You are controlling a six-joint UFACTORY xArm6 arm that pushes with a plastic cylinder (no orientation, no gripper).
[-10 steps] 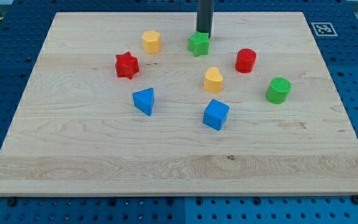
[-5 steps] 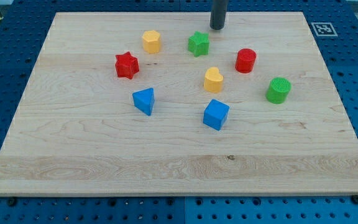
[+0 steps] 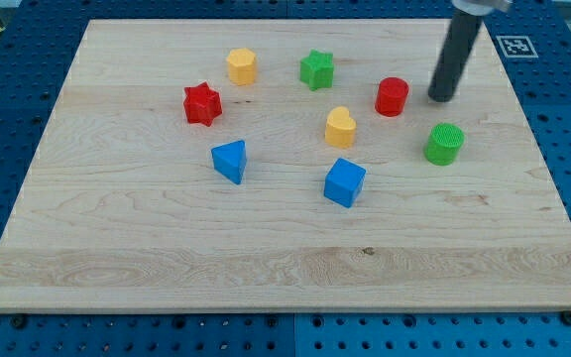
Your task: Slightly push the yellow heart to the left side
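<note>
Closest to the view's bottom sits the blue cube point(image 3: 344, 182), and to its left the blue triangle block point(image 3: 230, 160). Just above the blue cube is the yellow heart point(image 3: 340, 127), near the middle of the wooden board point(image 3: 117, 248). This is the block I have to push. Off to the view's right is the green cylinder point(image 3: 444, 144).

Farther back are the red star point(image 3: 202, 103) on the left and the red cylinder point(image 3: 392, 96) on the right. My tip point(image 3: 440, 98) is down by the board, just to the right of the red cylinder and above the green cylinder. It is well apart from the heart and touches no block. It is only a rod, so it has nothing to open, close or grab with.

Farthest back are the yellow block point(image 3: 242, 65) and the green star point(image 3: 316, 69).

I think this is the getting-ready step. Next, my tip should slip between the 2 cylinders to the heart's right side, then give 1 small push left.
</note>
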